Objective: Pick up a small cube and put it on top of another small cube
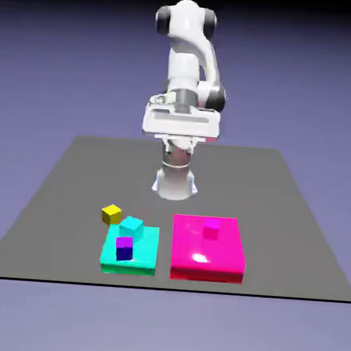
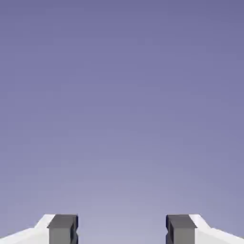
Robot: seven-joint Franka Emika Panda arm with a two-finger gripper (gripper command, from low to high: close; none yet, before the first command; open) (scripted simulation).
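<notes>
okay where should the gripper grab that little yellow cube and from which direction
Probably straight down from above, closing on two opposite side faces of the yellow cube. It sits flat on the table with its top clear. The cyan cube stands close on the exterior view's right, so the free pair of faces looks safer. The gripper is open and holds nothing.

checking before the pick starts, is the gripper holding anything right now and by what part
Nothing is held. In the hand view the gripper is open with only backdrop between its fingertips; the small yellow cube sits on the table.
</notes>
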